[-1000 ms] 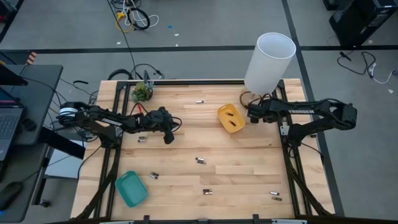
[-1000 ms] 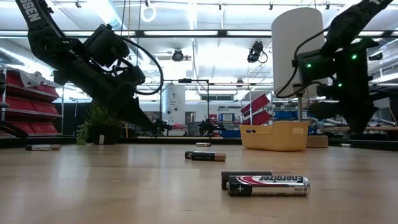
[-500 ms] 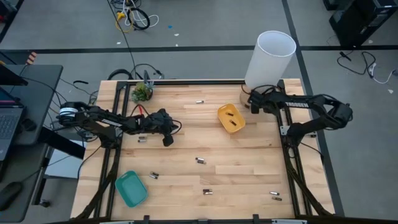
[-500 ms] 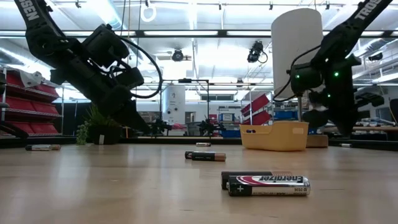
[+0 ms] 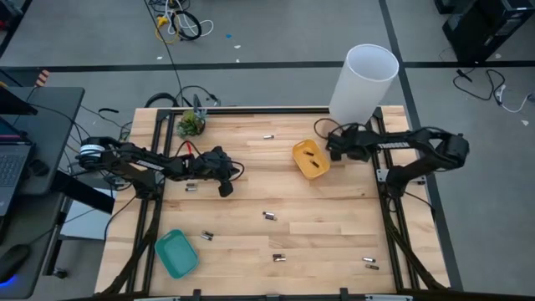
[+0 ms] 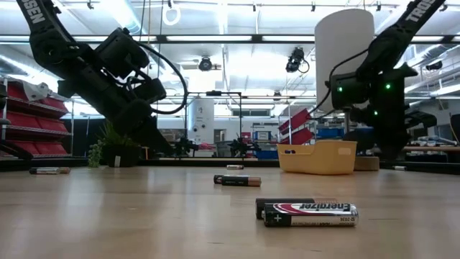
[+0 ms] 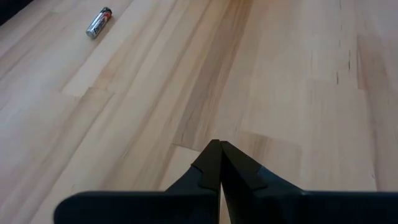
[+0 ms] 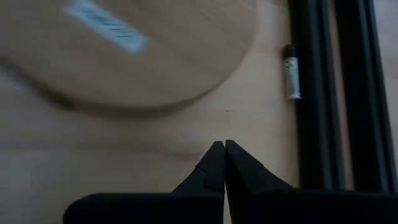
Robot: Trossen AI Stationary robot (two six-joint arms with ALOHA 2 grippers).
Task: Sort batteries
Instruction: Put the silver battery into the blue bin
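Several batteries lie scattered on the bench (image 5: 334, 209): one at upper centre (image 5: 268, 136), two by the left tool (image 5: 191, 186), two mid-bench (image 5: 269, 216), two lower left (image 5: 206, 237), two at lower centre (image 5: 279, 258) and two at lower right (image 5: 369, 263). Two more rest inside the yellow tray (image 5: 310, 159), right of centre; the teal tray (image 5: 176, 252), lower left, appears empty.

Left tool (image 5: 224, 176): low over the bench at centre left, fingers clenched tip to tip on nothing, as its wrist view shows (image 7: 219, 163). A silver battery (image 7: 98, 22) lies well apart, at that view's upper left.

Right tool (image 5: 333, 147): just right of the yellow tray, near the base of the white cylinder (image 5: 361, 83) at upper right. Its fingers are likewise pressed together and empty (image 8: 219, 160). The wrist view shows the round wooden base (image 8: 155, 56) and one battery (image 8: 292, 80) lying against the black frame rail (image 8: 323, 93).

In the low view the nearest battery (image 6: 309, 214) fills the foreground, another (image 6: 236, 180) lies behind it, and the yellow tray (image 6: 316, 158) stands at right.

Step in hand, as judged: between picks, with neither arm carrying anything and most cells unsorted. Next move calls for one tool to spread its fingers, line up across a battery's short axis, descend to bench level and close. The cell by the rail looks awkward, since the frame leaves little finger room.
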